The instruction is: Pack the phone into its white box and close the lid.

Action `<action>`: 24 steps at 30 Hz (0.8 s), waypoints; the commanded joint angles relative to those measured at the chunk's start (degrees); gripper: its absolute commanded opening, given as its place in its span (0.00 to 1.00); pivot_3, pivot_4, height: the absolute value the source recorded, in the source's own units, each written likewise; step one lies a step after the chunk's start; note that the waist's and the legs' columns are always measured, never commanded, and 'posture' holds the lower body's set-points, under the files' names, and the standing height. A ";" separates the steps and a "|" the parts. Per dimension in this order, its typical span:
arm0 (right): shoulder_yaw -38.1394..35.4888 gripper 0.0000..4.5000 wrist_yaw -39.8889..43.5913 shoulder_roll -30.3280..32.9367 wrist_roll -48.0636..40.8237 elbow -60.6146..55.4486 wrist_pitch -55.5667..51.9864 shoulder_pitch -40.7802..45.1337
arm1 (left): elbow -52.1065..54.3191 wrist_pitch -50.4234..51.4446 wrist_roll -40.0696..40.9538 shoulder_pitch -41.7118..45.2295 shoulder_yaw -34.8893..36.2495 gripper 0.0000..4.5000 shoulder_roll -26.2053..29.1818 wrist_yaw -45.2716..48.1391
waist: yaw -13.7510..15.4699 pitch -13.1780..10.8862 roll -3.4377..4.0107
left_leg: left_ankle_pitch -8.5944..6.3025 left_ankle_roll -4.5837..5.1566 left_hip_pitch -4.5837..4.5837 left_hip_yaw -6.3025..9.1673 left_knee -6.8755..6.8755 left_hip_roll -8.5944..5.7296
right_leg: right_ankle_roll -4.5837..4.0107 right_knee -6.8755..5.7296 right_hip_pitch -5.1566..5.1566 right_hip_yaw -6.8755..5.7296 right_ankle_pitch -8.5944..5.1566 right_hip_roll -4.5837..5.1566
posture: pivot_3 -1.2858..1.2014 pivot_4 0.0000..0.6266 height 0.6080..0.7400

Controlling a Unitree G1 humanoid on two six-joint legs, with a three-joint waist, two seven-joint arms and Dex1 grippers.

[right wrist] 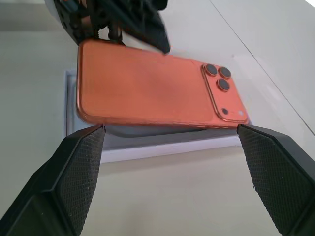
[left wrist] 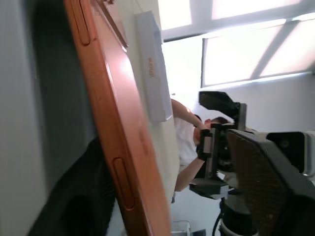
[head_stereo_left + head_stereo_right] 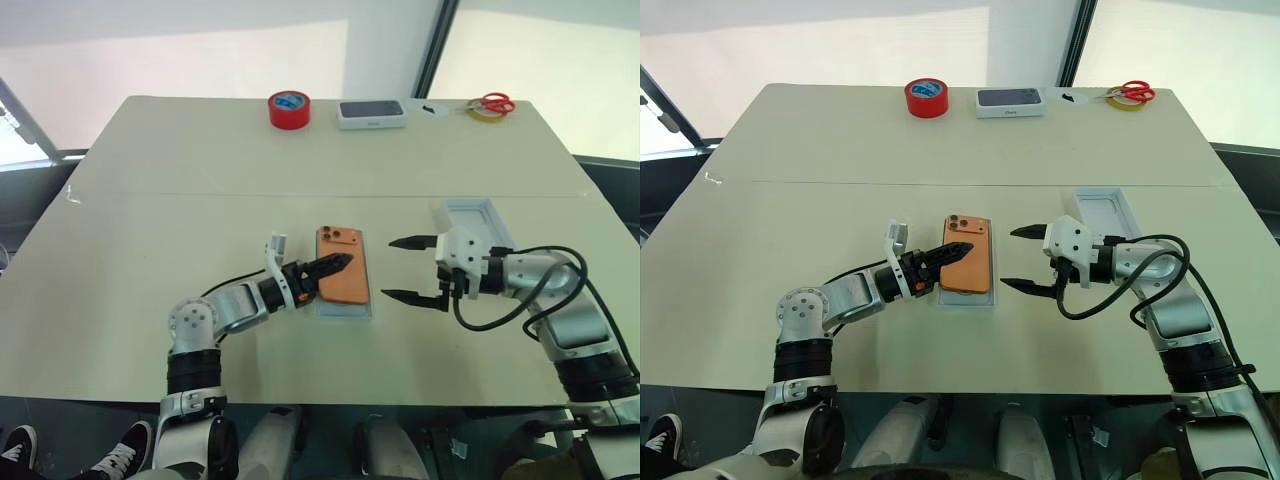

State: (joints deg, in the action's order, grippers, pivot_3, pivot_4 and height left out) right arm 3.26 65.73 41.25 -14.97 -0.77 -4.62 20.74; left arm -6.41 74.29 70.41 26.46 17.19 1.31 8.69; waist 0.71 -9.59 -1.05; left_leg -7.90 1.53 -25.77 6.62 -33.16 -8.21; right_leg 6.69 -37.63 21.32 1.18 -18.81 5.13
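Table [image 3: 150, 200]: phone [image 3: 343, 272] lengthwise, cameras far end.

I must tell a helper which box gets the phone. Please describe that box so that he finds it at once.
On the beige table, look near the front edge, between the two grippers. The white box is the shallow tray under the orange phone. The lid lies apart to its right, and the box with a phone picture stands at the far edge.
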 commanded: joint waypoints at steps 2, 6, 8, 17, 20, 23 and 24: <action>-0.47 1.00 -0.52 -0.51 -0.15 -0.23 0.85 0.65 | 3.92 1.16 -1.07 -1.20 -2.46 0.85 2.67 1.15 | -0.15 0.00 0.00 | 0.00 0.00 0.00 0.00 0.01 0.00 | 0.00 0.00 0.01 0.01 0.00 0.00 | 0.52 0.24 0.97; -0.56 1.00 -0.64 -0.57 -0.03 0.08 0.90 0.78 | 6.21 2.51 0.74 -2.30 -1.75 0.85 4.51 0.94 | -0.05 0.00 0.01 | 0.00 0.00 0.00 0.00 0.03 0.00 | 0.02 0.00 0.02 0.03 0.01 -0.01 | 0.52 0.24 0.97; -0.50 1.00 -0.71 -0.62 0.09 0.31 0.99 0.79 | 7.00 2.75 1.37 -2.89 -1.06 0.85 5.37 0.46 | -0.05 0.00 0.01 | 0.00 0.00 0.00 0.00 0.04 0.00 | 0.02 0.00 0.02 0.03 0.01 -0.01 | 0.52 0.24 0.97; 0.23 1.00 -0.98 -1.40 0.70 1.21 1.06 1.61 | 6.65 -0.18 1.65 -3.14 0.50 0.85 7.13 -0.48 | -0.02 0.00 0.01 | 0.00 0.00 0.01 0.00 0.02 0.00 | -0.01 0.00 0.01 0.03 0.00 -0.01 | 0.52 0.24 0.97; 0.09 1.00 -1.43 -1.48 0.67 1.47 -0.17 2.29 | 7.51 -0.74 1.52 -3.66 0.49 0.85 8.06 -0.02 | -0.01 0.00 0.01 | 0.00 0.00 0.01 0.00 0.03 0.00 | -0.01 0.00 0.01 0.03 0.00 -0.01 | 0.52 0.24 0.97; -1.17 1.00 -2.26 -1.80 -0.82 2.76 -3.28 3.76 | 9.13 -2.41 0.59 -4.14 0.36 0.85 9.88 1.79 | -0.14 0.00 0.02 | 0.00 0.00 0.01 0.00 0.03 0.00 | -0.01 0.00 0.02 0.03 0.00 -0.01 | 0.52 0.24 0.97; -1.81 0.94 -3.17 -1.99 -0.83 3.93 -3.75 4.59 | 9.96 -3.21 -0.45 -4.32 -0.25 0.86 11.22 3.30 | -0.16 0.00 0.02 | 0.00 0.00 0.01 0.00 0.03 0.00 | -0.01 0.00 0.02 0.04 0.00 -0.01 | 0.52 0.24 0.97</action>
State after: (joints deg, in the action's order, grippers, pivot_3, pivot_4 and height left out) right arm 3.80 63.72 39.70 -14.44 2.42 -7.50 23.56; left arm 0.82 72.61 70.73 22.30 16.93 11.23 9.81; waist 0.55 -9.59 -1.04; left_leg -7.89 1.53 -25.75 6.61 -33.13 -8.21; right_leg 6.67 -37.64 21.34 1.22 -18.81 5.12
